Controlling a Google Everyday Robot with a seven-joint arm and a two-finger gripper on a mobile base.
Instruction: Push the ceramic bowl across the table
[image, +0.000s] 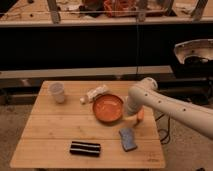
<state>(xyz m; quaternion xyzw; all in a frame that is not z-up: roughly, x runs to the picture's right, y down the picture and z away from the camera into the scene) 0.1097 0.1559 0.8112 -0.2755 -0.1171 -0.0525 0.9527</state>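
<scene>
The orange-red ceramic bowl (107, 108) sits right of centre on the pale bamboo-wood table (50, 130). My white arm reaches in from the right and bends down over the table. The gripper (131, 116) is low at the bowl's right rim, very near or touching it. A small orange thing (140, 116) lies just right of the gripper.
A translucent plastic cup (57, 91) stands at the back left. A white bottle (95, 93) lies just behind the bowl. A blue sponge (128, 138) lies front right and a black striped packet (85, 148) lies at the front. A dark counter runs behind the table.
</scene>
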